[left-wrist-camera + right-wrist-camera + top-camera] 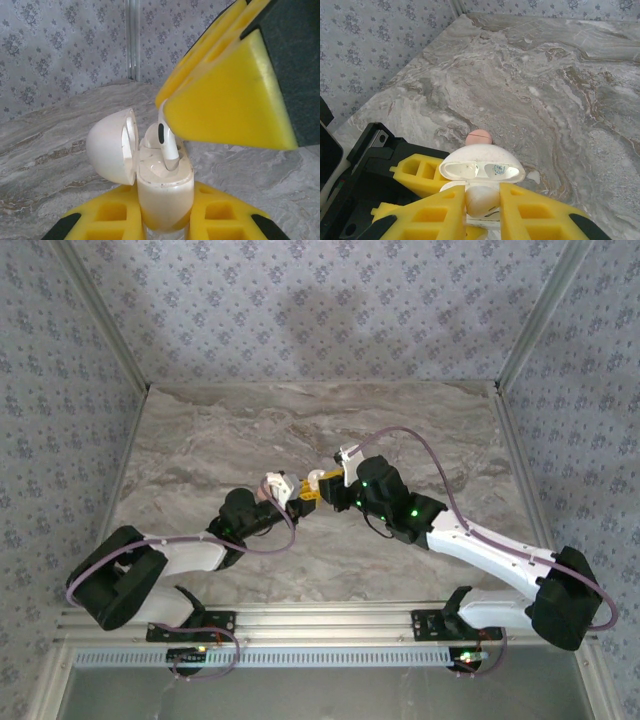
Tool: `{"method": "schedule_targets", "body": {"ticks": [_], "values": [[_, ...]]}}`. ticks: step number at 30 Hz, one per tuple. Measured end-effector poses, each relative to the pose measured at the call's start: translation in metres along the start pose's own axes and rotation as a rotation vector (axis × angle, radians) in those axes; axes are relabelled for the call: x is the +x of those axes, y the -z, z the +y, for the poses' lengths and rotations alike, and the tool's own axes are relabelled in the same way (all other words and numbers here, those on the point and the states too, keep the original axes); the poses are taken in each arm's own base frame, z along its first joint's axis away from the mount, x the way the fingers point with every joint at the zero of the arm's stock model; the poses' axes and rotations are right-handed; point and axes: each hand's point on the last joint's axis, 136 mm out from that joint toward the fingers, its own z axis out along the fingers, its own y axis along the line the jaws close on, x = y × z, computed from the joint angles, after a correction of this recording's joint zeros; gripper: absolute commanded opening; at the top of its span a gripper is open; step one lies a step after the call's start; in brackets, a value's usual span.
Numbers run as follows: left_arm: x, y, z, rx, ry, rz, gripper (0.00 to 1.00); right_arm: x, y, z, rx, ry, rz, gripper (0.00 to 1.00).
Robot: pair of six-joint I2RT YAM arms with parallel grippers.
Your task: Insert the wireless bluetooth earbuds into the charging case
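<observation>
At the centre of the overhead frame, the two arms meet above the grey marbled table (200,430). Seen from the left wrist, the left gripper (167,210) is clamped on the lower body of the glossy white rounded charging case (165,187). Its yellow fingers press either flank, and the domed lid (112,147) is swung open toward the left of the frame. The right gripper (482,195) is closed on the small white plastic earbud (169,145). The stem points down into the case's top opening, its tip apparently just inside a socket, and the head is hidden behind the yellow right fingers (225,100) at upper right.

To do this well, we judge the stem should travel along the socket's own line (it leans a little, so a slight righting looks wise). Pressure should be gentle, with release only once the earbud sits flush. The left grip must hold the case steady so it does not twist.

A small pink round disc (478,136) lies on the table beyond the case in the right wrist view, well out of the path. What may interfere is the open lid close beside the earbud, and the broad right fingers, which could strike the case rim first. A rounded white form behind the stem may be a second bud already seated; we cannot tell.
</observation>
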Motion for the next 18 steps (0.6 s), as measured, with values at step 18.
{"method": "schedule_targets", "body": {"ticks": [18], "values": [[0.0017, 0.0014, -0.0007, -0.009, -0.029, 0.018, 0.13, 0.0075, 0.0007, 0.0061, -0.028, 0.022, 0.032, 0.43]]}}
